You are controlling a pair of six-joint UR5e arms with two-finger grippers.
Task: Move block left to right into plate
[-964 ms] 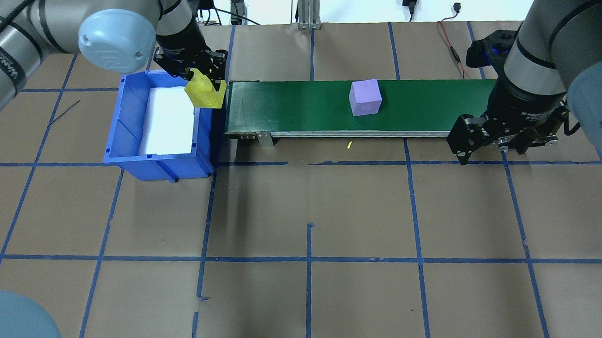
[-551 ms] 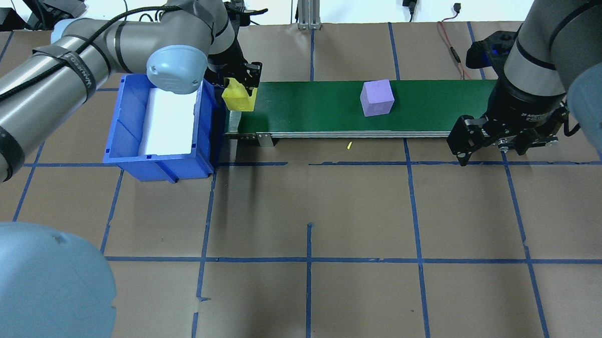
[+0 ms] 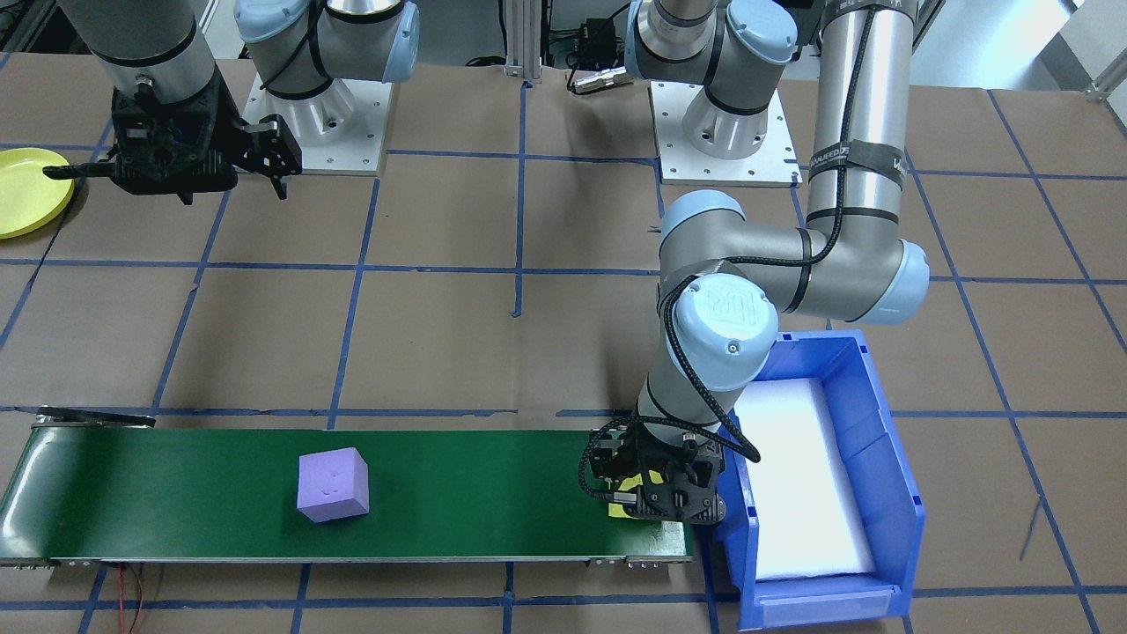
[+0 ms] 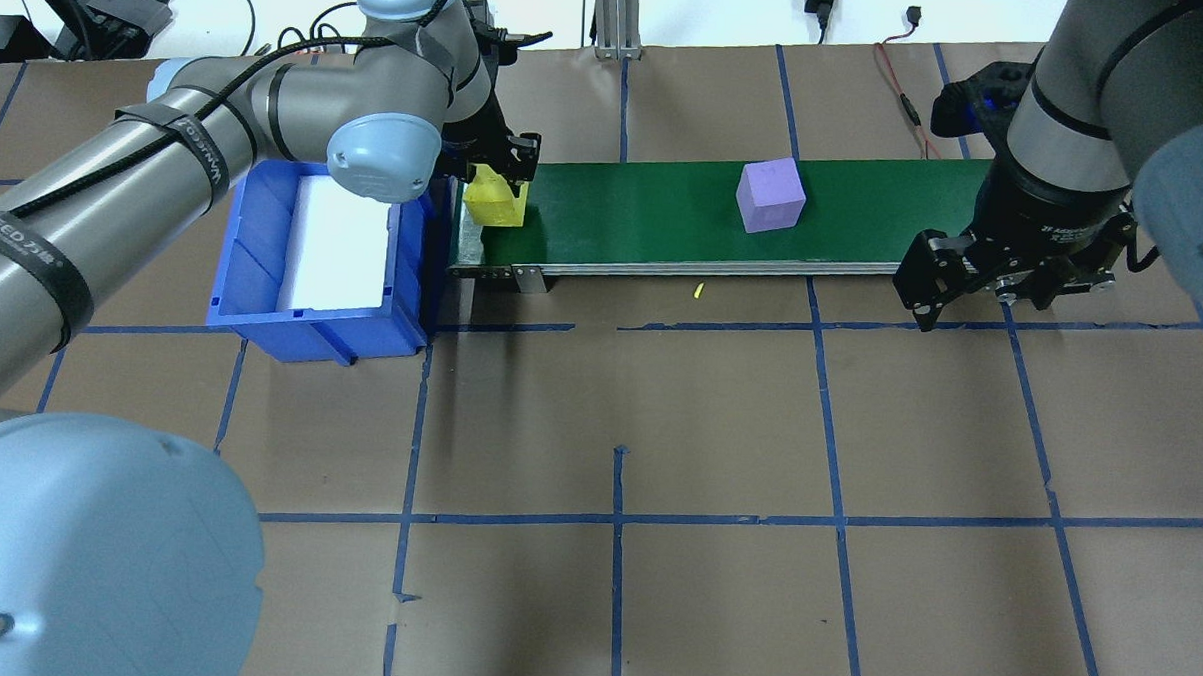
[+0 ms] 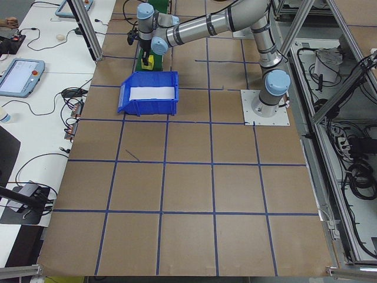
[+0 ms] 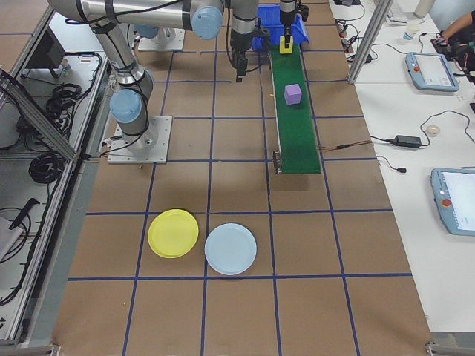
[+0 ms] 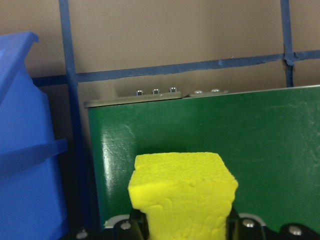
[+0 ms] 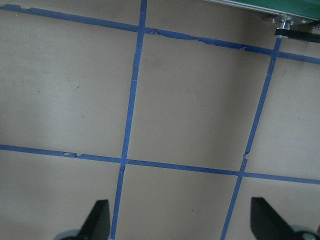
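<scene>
While clamped, left jaws on yellow block [image 7: 183, 192]

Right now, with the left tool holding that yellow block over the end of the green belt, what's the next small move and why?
Probably lower slightly and open the left tool. Its fingers are shut on the yellow block, which sits at or just above the green belt beside the blue bin. The purple block is well down the belt, so the spot is free.
</scene>
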